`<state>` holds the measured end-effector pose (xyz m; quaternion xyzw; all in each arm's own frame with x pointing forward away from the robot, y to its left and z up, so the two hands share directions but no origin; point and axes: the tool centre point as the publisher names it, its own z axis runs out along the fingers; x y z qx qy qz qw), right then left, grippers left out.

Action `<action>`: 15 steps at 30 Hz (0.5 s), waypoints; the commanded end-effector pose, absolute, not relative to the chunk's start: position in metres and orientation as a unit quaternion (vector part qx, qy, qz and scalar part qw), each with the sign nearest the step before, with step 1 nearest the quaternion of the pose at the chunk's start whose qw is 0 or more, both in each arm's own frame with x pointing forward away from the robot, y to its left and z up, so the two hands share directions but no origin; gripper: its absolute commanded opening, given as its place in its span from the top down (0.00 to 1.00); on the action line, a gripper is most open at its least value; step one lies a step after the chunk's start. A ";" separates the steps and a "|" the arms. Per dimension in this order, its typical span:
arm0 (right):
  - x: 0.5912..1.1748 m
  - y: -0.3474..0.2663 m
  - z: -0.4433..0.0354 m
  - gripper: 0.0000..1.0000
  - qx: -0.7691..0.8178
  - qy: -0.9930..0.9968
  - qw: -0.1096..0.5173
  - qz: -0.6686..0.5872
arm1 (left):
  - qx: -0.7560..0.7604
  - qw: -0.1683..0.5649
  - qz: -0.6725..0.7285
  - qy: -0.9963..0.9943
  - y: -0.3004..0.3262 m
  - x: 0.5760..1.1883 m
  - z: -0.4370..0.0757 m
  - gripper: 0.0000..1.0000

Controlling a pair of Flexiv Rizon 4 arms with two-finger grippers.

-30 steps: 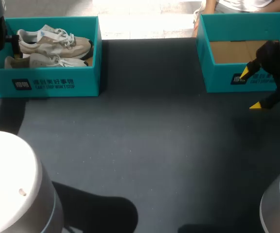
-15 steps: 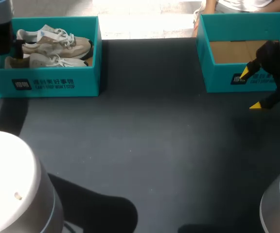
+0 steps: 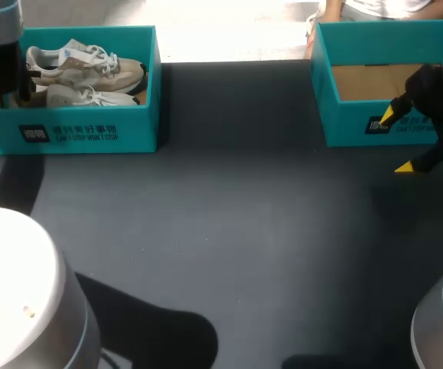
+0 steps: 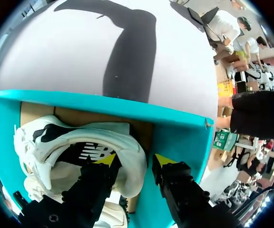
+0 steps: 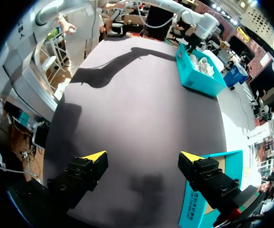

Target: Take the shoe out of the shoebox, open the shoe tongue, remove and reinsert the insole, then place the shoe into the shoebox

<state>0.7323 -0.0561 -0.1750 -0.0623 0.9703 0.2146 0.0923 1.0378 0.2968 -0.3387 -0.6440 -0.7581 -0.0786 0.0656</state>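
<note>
Our left gripper (image 4: 135, 160) is inside the shoebox (image 4: 184, 130), jaws part-open astride the heel of a white sneaker (image 4: 103, 136); our right gripper (image 5: 142, 156), far from that shoebox, gapes wide, empty.

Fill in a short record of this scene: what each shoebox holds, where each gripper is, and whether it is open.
left shoebox: holds two pale shoes, side by side
right shoebox: the floor that shows is bare cardboard, no shoe seen
left gripper: open, down inside the left shoebox, astride one shoe's heel
right gripper: open, holding nothing, above the table beside the right shoebox
</note>
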 end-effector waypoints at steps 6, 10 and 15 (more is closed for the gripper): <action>0.734 -0.055 -0.175 0.00 -0.062 0.971 0.091 0.213 | -0.638 0.072 -0.072 -0.763 0.307 1.042 -0.342 0.50; 0.734 -0.055 -0.175 0.00 -0.062 0.971 0.091 0.213 | -0.637 0.079 -0.073 -0.763 0.308 1.043 -0.350 0.49; 0.734 -0.055 -0.175 0.00 -0.062 0.971 0.091 0.213 | -0.638 0.088 -0.071 -0.762 0.306 1.044 -0.364 0.51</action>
